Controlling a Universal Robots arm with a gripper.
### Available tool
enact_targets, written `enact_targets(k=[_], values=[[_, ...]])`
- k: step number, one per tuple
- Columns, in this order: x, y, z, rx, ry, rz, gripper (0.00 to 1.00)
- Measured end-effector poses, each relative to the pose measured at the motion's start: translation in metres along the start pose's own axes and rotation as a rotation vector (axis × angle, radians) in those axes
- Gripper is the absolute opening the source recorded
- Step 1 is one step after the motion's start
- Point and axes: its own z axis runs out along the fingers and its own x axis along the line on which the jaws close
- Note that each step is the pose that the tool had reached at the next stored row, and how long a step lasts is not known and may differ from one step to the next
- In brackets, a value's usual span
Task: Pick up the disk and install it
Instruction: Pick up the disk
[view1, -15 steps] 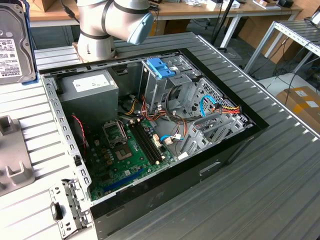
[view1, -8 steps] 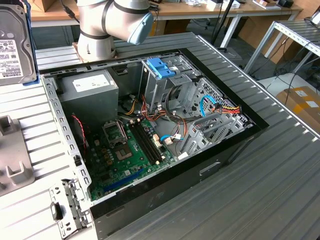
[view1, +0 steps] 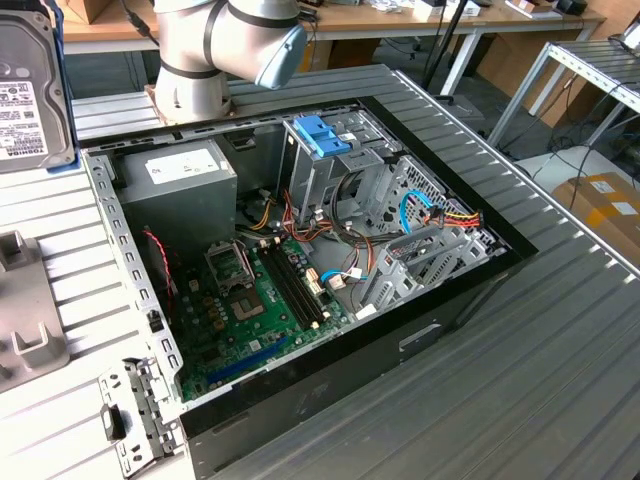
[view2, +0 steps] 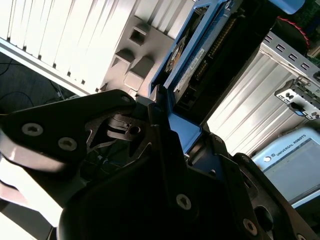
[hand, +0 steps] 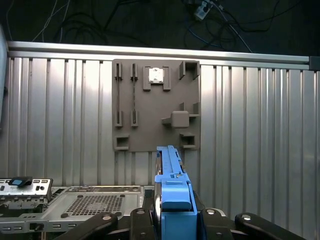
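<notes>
Blue-framed and grey-bodied, the disk (view1: 30, 90) stands upright at the exterior view's upper left. It is above the ribbed table (view1: 60, 215) and just left of the open computer case (view1: 300, 260) at centre frame. In the second wrist view I see the gripper (view2: 172, 125) clamped on the disk (view2: 200, 65), black fingers (view2: 120, 107) pressing its carrier. In the first wrist view the disk (hand: 172, 200) sits edge-on between the closed-in jaws, in front of a grey fixture plate (hand: 155, 105).

Robotics lab or workshop: robot arm (view1: 215, 45) mounted at a ribbed metal table (view1: 560, 330), opened computer case (view1: 300, 250) on it, workbenches (view1: 400, 25) and cardboard box (view1: 603, 203) behind.
</notes>
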Motion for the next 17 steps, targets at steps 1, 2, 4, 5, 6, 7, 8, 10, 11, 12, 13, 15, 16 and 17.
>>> enact_targets(k=[1, 2, 4, 5, 6, 7, 8, 10, 11, 12, 13, 15, 16, 17], values=[[0.0004, 0.0000, 0.0001, 0.0000, 0.0000, 0.000, 0.37], [0.0006, 0.0000, 0.0001, 0.0000, 0.0000, 0.000, 0.37], [0.0013, 0.0000, 0.0002, 0.0001, 0.0000, 0.000, 0.37], [0.0016, 0.0000, 0.0002, 0.0001, 0.0000, 0.000, 0.37], [0.0018, 0.0000, 0.0003, 0.0001, 0.0000, 0.000, 0.37], [0.0022, 0.0000, 0.0003, 0.0000, 0.0000, 0.000, 0.37], [0.0026, 0.0000, 0.0003, 0.0000, 0.0000, 0.000, 0.37], [0.0035, 0.0000, 0.0004, 0.0000, 0.0000, 0.000, 0.37], [0.0037, 0.0000, 0.0004, 0.0000, 0.0000, 0.000, 0.37], [0.0039, 0.0000, 0.0005, 0.0000, 0.0000, 0.000, 0.37], [0.0041, 0.0000, 0.0005, 0.0000, 0.0000, 0.000, 0.37], [0.0056, -0.0002, 0.0012, 0.0000, 0.0004, 0.000, 0.37], [0.0060, -0.0006, 0.0016, 0.0000, 0.0012, 0.000, 0.37], [0.0060, -0.0006, 0.0016, 0.0000, 0.0012, 0.000, 0.37]])
